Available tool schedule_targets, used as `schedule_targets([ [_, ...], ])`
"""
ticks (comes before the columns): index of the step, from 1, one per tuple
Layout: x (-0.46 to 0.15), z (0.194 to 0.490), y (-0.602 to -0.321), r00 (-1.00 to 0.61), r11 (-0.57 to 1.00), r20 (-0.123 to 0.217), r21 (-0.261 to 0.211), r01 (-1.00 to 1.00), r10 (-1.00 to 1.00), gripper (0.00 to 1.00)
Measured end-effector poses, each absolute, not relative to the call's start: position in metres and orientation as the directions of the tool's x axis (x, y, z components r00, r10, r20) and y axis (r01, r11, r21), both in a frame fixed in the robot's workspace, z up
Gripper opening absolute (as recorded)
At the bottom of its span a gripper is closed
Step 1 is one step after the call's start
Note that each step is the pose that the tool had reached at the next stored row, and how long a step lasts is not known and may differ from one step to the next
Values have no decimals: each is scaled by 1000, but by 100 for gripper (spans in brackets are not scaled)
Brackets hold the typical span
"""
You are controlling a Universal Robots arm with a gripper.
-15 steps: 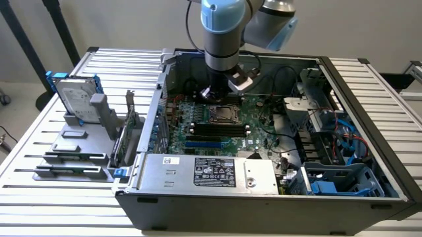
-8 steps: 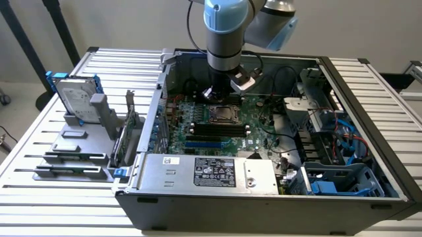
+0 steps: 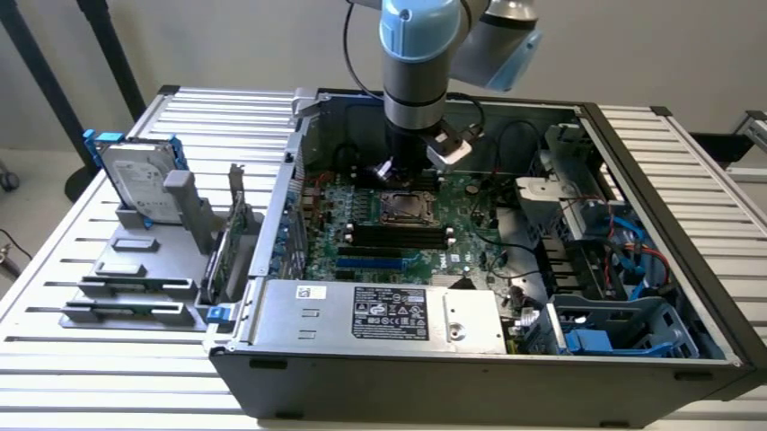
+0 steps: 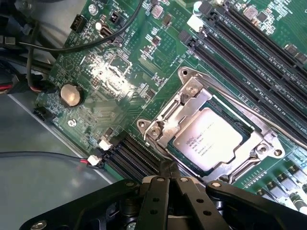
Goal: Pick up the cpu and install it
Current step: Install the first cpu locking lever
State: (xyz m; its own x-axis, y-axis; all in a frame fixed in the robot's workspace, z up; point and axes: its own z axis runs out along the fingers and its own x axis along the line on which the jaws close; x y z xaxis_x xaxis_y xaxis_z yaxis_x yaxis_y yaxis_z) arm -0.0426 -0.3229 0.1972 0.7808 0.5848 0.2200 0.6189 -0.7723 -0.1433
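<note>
In the exterior view, an open computer case (image 3: 671, 296) lies on its side on a slatted counter (image 3: 72, 269), which turns the motherboard (image 3: 396, 233) face up so the arm can come at it from straight above. The arm stands nearly vertical over the board, and the gripper (image 3: 386, 171) hangs just above the socket (image 3: 401, 206) near the board's middle. A silvery patch shows inside the socket's frame, but this view is too distant to say more. To the exterior view's left, outside the case, a grey holder rack (image 3: 144, 269) keeps parts upright and reachable: a hard drive (image 3: 135, 180) in a blue frame stands in it, well apart from the gripper.

In the wrist view, the cpu (image 4: 213, 139) lies flat inside the socket (image 4: 192, 91), its metal top facing up with faint printing readable, and its edges look parallel to the socket's opening, so it appears seated in place rather than resting askew. The metal retention frame (image 4: 259, 143) surrounds it; whether the frame presses on the chip cannot be told. The black fingers (image 4: 168, 179) are drawn together, their tips meeting in a narrow point with nothing between them. That point sits just beside the socket's frame, near the corner closest to the dark memory slots (image 4: 139, 153); whether it touches the metal cannot be told. With the chip in the socket and the fingers empty, the placing part of the task looks done.
</note>
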Motion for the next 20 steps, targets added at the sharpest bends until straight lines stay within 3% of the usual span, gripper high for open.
schedule_targets([
  [20, -32, 208, -326, 777, -766, 218, -151, 625, 591, 11],
])
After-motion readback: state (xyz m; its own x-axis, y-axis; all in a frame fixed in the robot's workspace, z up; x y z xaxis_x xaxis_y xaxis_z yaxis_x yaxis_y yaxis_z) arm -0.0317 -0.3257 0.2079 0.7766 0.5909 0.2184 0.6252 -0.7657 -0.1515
